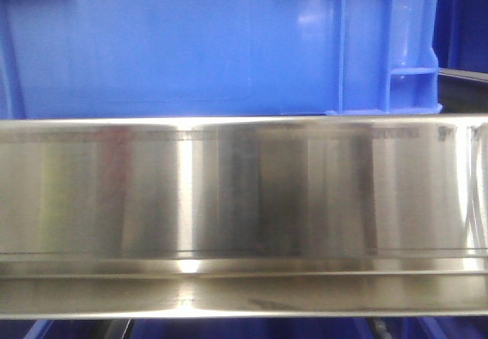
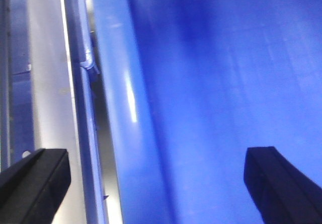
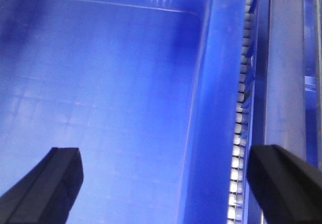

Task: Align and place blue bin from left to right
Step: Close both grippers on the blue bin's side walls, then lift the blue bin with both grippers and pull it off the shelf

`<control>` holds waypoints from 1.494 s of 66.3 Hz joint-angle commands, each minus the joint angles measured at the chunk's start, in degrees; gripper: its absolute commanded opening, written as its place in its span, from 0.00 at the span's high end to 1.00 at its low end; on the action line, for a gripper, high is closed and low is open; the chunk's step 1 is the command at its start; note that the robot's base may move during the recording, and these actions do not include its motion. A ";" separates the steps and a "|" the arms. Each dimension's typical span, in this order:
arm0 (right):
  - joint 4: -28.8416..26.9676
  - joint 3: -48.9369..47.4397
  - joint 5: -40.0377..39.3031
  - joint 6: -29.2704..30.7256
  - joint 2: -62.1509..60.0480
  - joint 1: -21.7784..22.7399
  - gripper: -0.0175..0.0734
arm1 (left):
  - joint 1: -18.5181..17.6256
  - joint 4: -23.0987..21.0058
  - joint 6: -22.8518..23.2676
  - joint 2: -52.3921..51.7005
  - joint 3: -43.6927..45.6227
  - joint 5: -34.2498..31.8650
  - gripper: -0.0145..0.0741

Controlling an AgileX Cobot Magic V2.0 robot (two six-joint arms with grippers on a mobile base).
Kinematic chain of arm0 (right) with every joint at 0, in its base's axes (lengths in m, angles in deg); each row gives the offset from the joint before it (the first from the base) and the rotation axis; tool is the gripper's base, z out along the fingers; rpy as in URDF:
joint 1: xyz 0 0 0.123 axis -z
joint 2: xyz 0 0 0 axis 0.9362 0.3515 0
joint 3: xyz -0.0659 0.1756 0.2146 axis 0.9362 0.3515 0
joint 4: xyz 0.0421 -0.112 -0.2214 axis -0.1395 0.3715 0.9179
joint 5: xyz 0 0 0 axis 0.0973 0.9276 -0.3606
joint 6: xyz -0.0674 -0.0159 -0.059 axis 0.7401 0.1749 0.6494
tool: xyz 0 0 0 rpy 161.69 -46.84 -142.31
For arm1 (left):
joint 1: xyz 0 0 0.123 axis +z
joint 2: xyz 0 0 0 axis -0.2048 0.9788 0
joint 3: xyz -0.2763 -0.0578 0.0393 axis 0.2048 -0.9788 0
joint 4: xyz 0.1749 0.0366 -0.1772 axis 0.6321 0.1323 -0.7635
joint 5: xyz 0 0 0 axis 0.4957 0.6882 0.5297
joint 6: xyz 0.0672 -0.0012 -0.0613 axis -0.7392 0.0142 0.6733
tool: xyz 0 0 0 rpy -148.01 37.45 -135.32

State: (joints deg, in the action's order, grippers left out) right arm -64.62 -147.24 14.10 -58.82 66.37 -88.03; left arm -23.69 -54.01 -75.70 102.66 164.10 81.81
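Observation:
The blue bin (image 1: 175, 49) fills the top of the front view, a smooth wall with raised ribs near its right corner. In the left wrist view my left gripper (image 2: 156, 183) is open, its black fingers (image 2: 35, 178) spread wide either side of the bin's left wall (image 2: 121, 108), one outside and one over the inside. In the right wrist view my right gripper (image 3: 166, 183) is open the same way over the bin's right wall (image 3: 206, 108), and one of its fingers (image 3: 50, 183) hangs over the bin's floor. Neither gripper touches the wall.
A shiny steel rail (image 1: 244, 194) runs across the front, below the bin. Steel surfaces lie outside both walls (image 2: 48, 83) (image 3: 284, 58). A narrow blue rim (image 2: 83, 108) runs beside the left wall. A darker blue object (image 1: 461, 19) stands at the far right.

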 commanded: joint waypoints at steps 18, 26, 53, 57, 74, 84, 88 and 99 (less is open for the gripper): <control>1.03 -0.50 -0.23 -0.01 -1.17 0.35 0.44 | 0.26 -0.11 0.43 -0.75 0.31 -0.22 0.33; 1.03 -0.50 -0.23 -0.01 -1.17 0.35 0.78 | 0.26 -1.10 0.43 -0.75 0.31 -0.22 0.71; 1.03 -0.50 -0.23 -0.01 -1.29 0.23 0.88 | 0.26 -5.85 0.43 -0.64 -0.32 -0.22 0.96; 1.03 -0.50 -0.23 -0.01 -1.39 0.23 0.88 | 0.26 -5.85 0.43 -0.64 -0.32 -0.22 0.96; 1.03 -0.52 -0.23 -0.01 -4.31 0.23 0.88 | 0.26 -5.97 0.43 -3.28 -0.20 -0.22 0.96; 1.03 -0.52 -0.23 -0.01 -7.60 0.23 0.88 | 0.26 -8.36 0.43 -6.60 -0.11 -0.22 0.96; 0.89 -0.52 -0.33 -0.01 -8.89 0.23 0.88 | 0.26 -10.19 0.43 -7.76 -0.11 -0.22 0.96; -0.73 -0.52 -3.35 -0.01 -11.74 0.23 0.88 | 0.26 -14.06 0.43 -10.43 0.02 -3.74 0.96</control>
State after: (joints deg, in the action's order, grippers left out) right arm -63.42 -147.01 16.49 -59.50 57.33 -87.55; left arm -23.15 -61.55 -74.64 95.08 163.32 82.69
